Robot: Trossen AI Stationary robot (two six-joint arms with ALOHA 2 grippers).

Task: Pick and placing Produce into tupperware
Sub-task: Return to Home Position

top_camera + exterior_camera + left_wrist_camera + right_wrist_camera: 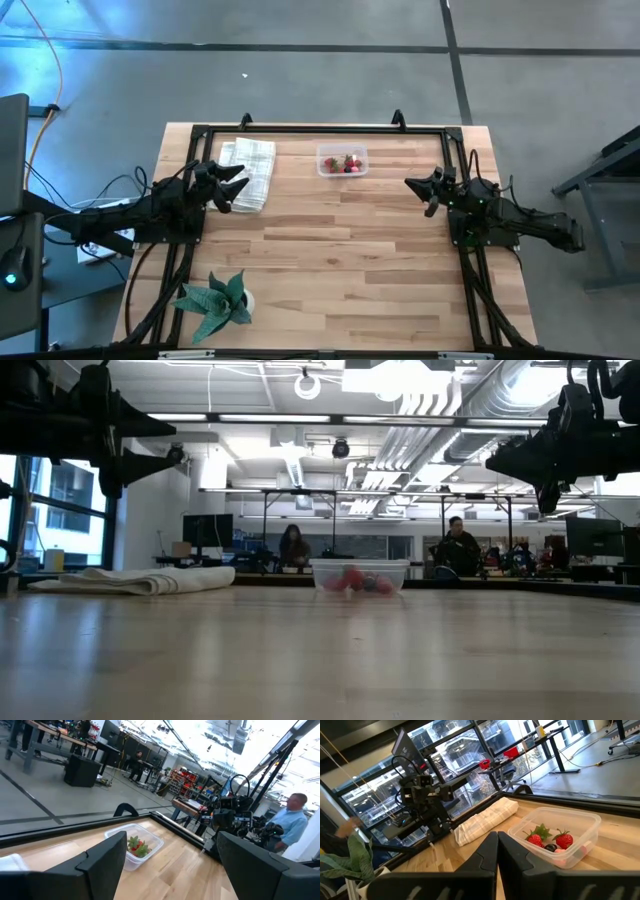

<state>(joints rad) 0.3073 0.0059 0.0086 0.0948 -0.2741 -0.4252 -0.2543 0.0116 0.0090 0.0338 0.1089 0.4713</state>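
The clear tupperware (342,161) stands near the table's far edge, with the red produce (344,163) lying inside it; the right wrist view shows the tupperware (560,840) with red pieces (564,840) and a dark one. My left gripper (238,184) hovers open above the table's left side, over the folded cloth. In its wrist view the left gripper (170,862) looks toward the tupperware (135,845). My right gripper (415,185) hovers shut at the table's right side, right of the tupperware; its wrist view shows the right gripper (497,851) with fingers together. Both hang well above the tabletop in the low view.
A folded white cloth (248,174) lies left of the tupperware. A green leafy plant (215,300) stands near the table's near left corner. A dark frame (320,128) runs along the table's far edge. People (460,550) sit in the room beyond.
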